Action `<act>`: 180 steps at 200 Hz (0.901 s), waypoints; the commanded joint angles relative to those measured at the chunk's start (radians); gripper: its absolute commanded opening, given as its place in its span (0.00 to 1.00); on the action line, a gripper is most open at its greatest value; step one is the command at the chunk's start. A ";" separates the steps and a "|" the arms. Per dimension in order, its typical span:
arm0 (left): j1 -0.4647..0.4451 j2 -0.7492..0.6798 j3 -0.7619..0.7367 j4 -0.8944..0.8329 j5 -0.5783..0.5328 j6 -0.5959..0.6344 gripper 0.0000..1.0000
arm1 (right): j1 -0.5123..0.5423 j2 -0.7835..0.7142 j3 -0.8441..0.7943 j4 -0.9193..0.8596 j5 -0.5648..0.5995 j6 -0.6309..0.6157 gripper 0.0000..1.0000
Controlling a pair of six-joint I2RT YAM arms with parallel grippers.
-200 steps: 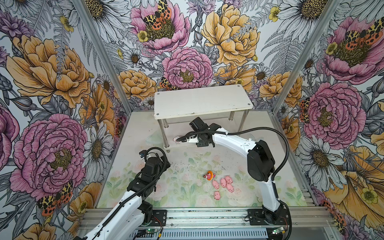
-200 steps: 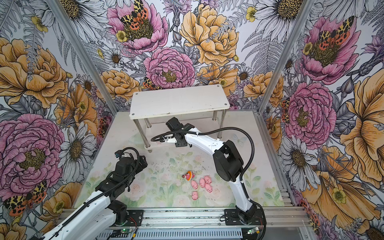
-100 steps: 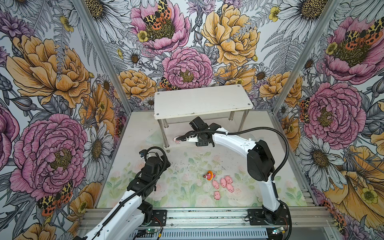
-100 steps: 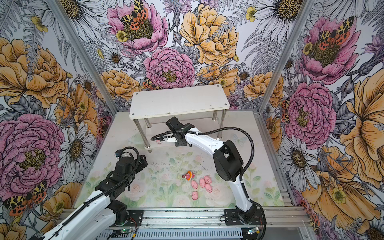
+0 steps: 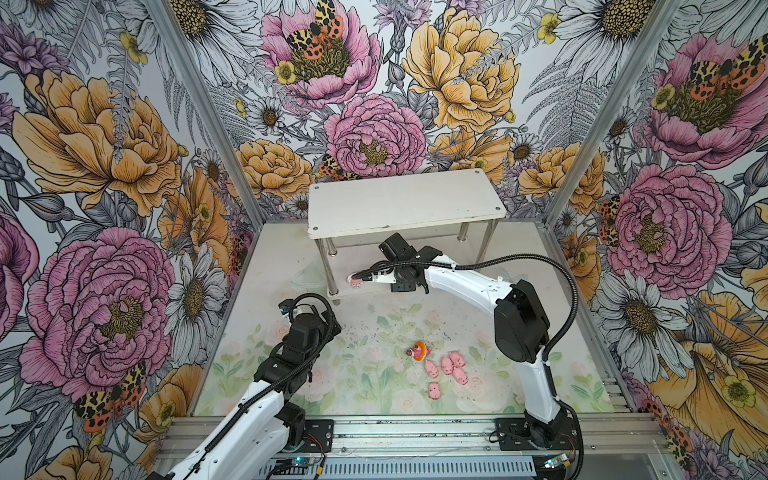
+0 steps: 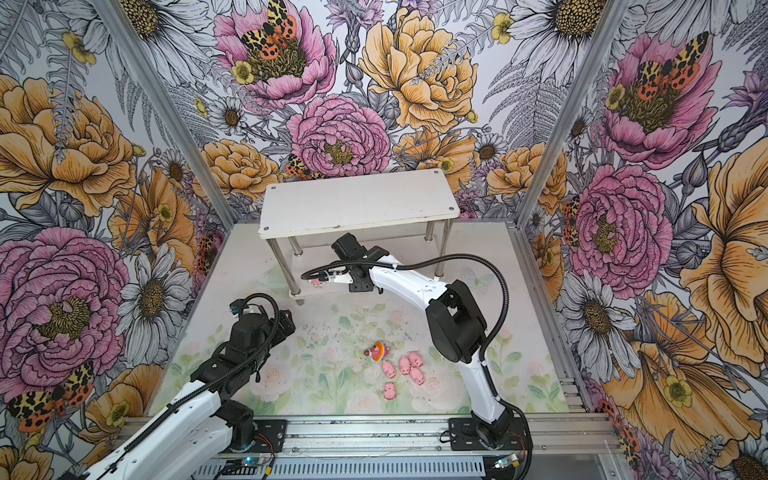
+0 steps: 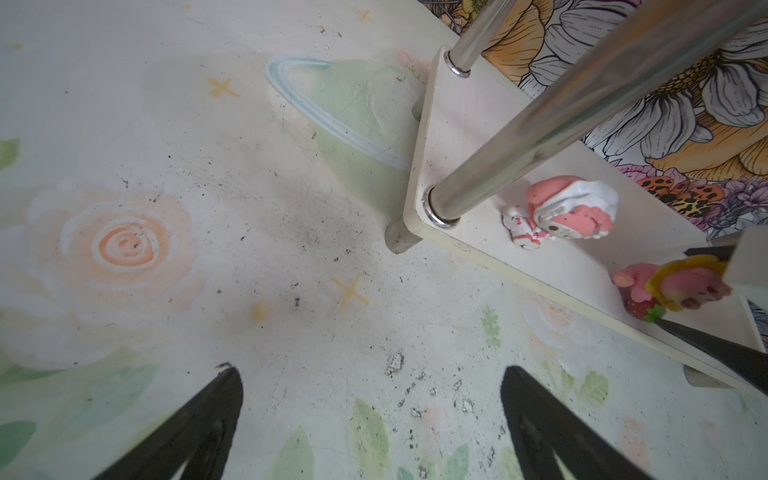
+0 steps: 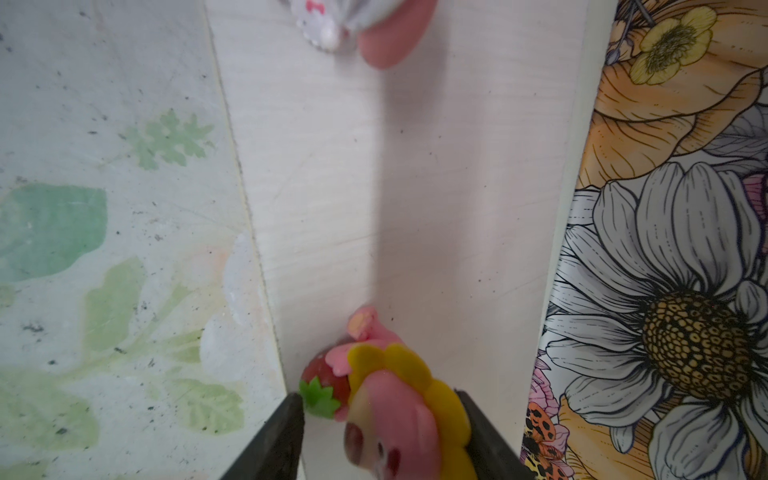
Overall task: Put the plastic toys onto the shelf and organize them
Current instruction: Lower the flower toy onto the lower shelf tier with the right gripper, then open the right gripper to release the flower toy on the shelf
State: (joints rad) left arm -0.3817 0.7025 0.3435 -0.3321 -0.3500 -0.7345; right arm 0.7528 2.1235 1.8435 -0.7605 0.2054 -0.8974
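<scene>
The white two-tier shelf [image 5: 405,203] stands at the back. On its lower tier [image 8: 415,187] the yellow sunflower pig figure [image 8: 399,395] lies between the fingers of my right gripper [image 8: 378,395]. The jaws are open, with a gap on one side. The white-hooded figure [image 7: 569,212] lies farther along the same tier, next to the front corner leg [image 7: 540,137], with bare board between it and the sunflower figure [image 7: 681,286]. The orange figure [image 5: 419,350] and several small pink pigs [image 5: 446,365] sit on the mat. My left gripper [image 7: 370,370] hangs open and empty over the mat.
Shiny tube legs [image 5: 484,245] hold up the shelf's top board, which leaves most of the lower tier in view in both top views. Floral walls [image 5: 124,208] close in three sides. An aluminium rail [image 5: 415,432] with both arm bases runs along the front.
My right gripper's jaws have spread apart around the sunflower figure on the lower tier; the arm has hardly shifted. The left arm has stayed still.
</scene>
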 commanded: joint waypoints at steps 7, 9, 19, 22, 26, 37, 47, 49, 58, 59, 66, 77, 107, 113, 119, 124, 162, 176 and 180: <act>0.006 -0.010 0.023 0.022 0.017 -0.015 0.99 | -0.006 -0.002 0.025 0.039 -0.007 0.025 0.61; 0.006 -0.011 0.023 0.022 0.017 -0.015 0.99 | -0.006 -0.003 0.025 0.039 -0.006 0.025 0.61; 0.005 -0.011 0.023 0.021 0.018 -0.015 0.99 | -0.006 -0.006 0.024 0.045 -0.006 0.026 0.61; 0.005 -0.012 0.023 0.022 0.019 -0.014 0.99 | -0.006 -0.008 0.023 0.046 -0.005 0.025 0.61; 0.005 -0.012 0.023 0.022 0.018 -0.015 0.99 | -0.006 -0.008 0.023 0.049 -0.005 0.026 0.61; 0.004 -0.014 0.023 0.022 0.020 -0.015 0.99 | -0.006 -0.013 0.020 0.055 -0.005 0.026 0.62; 0.004 -0.014 0.025 0.022 0.019 -0.016 0.99 | -0.006 -0.020 0.019 0.061 -0.006 0.027 0.62; 0.004 -0.015 0.025 0.021 0.019 -0.016 0.99 | -0.006 -0.021 0.019 0.062 -0.007 0.028 0.62; 0.004 -0.017 0.026 0.021 0.019 -0.014 0.99 | -0.006 -0.026 0.018 0.067 -0.011 0.031 0.62; 0.004 -0.016 0.026 0.021 0.019 -0.014 0.99 | -0.005 -0.026 0.018 0.067 -0.011 0.031 0.62; 0.005 -0.018 0.028 0.020 0.019 -0.013 0.99 | -0.006 -0.030 0.018 0.070 -0.012 0.032 0.62; 0.005 -0.018 0.028 0.021 0.019 -0.013 0.99 | -0.004 -0.038 0.017 0.075 -0.012 0.039 0.62; 0.004 -0.022 0.028 0.020 0.021 -0.013 0.99 | -0.004 -0.063 0.008 0.087 -0.014 0.052 0.63; 0.005 -0.023 0.028 0.019 0.022 -0.013 0.99 | -0.004 -0.073 0.001 0.093 -0.015 0.055 0.63; 0.005 -0.025 0.028 0.020 0.023 -0.013 0.99 | -0.004 -0.080 -0.006 0.100 -0.019 0.059 0.63; 0.004 -0.028 0.027 0.019 0.025 -0.013 0.99 | -0.004 -0.090 -0.015 0.106 -0.021 0.065 0.63; 0.001 -0.050 0.020 0.013 0.028 -0.018 0.99 | -0.003 -0.160 -0.089 0.156 -0.055 0.117 0.63; 0.000 -0.059 0.017 0.006 0.028 -0.019 0.99 | -0.003 -0.184 -0.124 0.177 -0.068 0.135 0.63; 0.000 -0.062 0.017 0.005 0.028 -0.019 0.99 | -0.003 -0.191 -0.133 0.183 -0.070 0.141 0.63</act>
State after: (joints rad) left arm -0.3820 0.6613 0.3447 -0.3325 -0.3416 -0.7361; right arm 0.7532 2.0106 1.7569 -0.6445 0.1726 -0.8131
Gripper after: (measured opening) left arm 0.986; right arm 0.628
